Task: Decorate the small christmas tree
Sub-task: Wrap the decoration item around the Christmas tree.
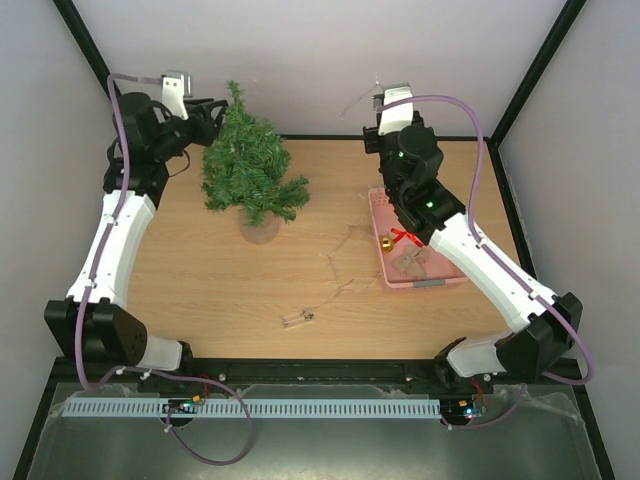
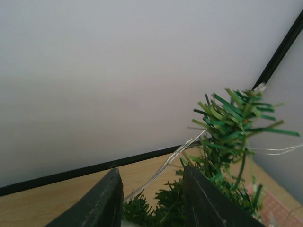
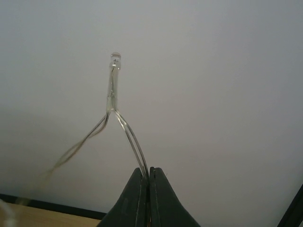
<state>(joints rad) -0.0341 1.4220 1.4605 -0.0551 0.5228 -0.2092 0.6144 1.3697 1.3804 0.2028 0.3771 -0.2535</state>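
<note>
The small christmas tree stands upright at the back left of the table on a pale base. My left gripper hovers beside the tree's top, and its jaws stand apart. In the left wrist view a thin clear light wire runs loose between the dark fingers up into the tree's tip. My right gripper is raised at the back right, shut on the same kind of wire. A small clear bulb sticks up above the right gripper's jaws.
A pink basket sits at the right under my right arm and holds a gold bell, a red ribbon and a brown burlap piece. More wire trails across the table to a small end piece.
</note>
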